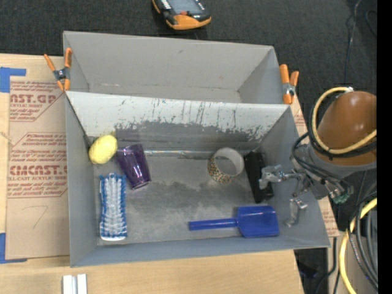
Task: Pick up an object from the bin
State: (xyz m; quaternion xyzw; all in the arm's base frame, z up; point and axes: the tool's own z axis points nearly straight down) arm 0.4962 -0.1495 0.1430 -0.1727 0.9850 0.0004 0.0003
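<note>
My gripper (285, 193) hangs over the bin's right wall, fingers apart and nothing between them. One fingertip sits close to a black oblong block (256, 176) that leans against the right side of the floor. The other fingertip is just right of the blade of a blue plastic scoop (246, 222), which lies flat near the front with its handle pointing left. A roll of tape with a spotted pattern (225, 165) stands left of the black block.
On the left lie a purple cup (133, 166) tipped on its side, a yellow lemon-like ball (103, 149) in the back-left corner, and a blue and white brush (113, 206) along the left wall. The arm stands outside the bin's right rim.
</note>
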